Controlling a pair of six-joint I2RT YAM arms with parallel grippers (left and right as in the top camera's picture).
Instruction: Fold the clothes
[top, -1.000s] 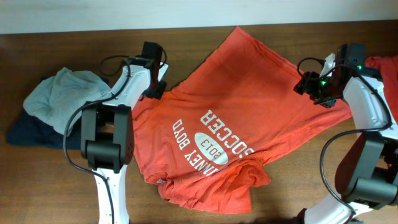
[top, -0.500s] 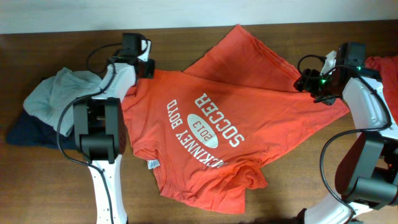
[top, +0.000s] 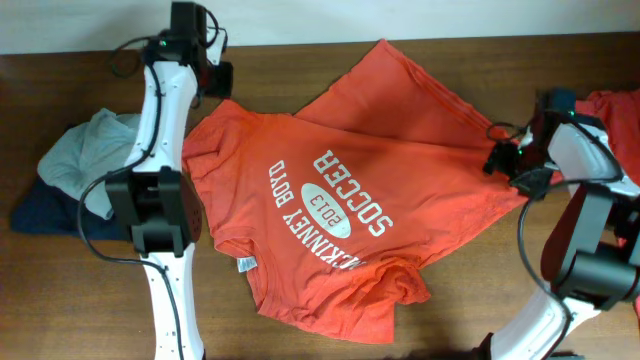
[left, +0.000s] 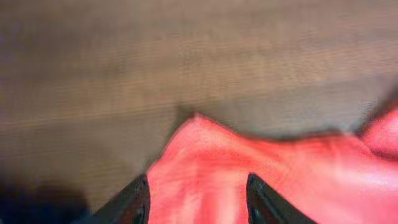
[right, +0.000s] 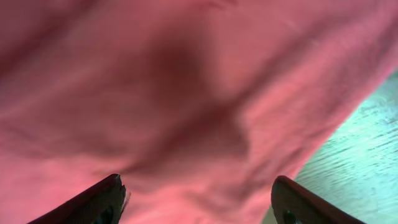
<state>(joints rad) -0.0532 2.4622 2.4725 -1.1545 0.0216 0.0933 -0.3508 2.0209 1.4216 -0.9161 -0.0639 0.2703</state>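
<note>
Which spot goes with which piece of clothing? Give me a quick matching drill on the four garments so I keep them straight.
Things:
1. printed T-shirt
2. grey garment
3. dark blue garment
4. second red garment

Places:
A. far right edge of the overhead view
B. middle, spread out with the print up
C. left side, lying on top
D. left side, lying underneath

Pairs: 1-B, 2-C, 3-D, 4-A
</note>
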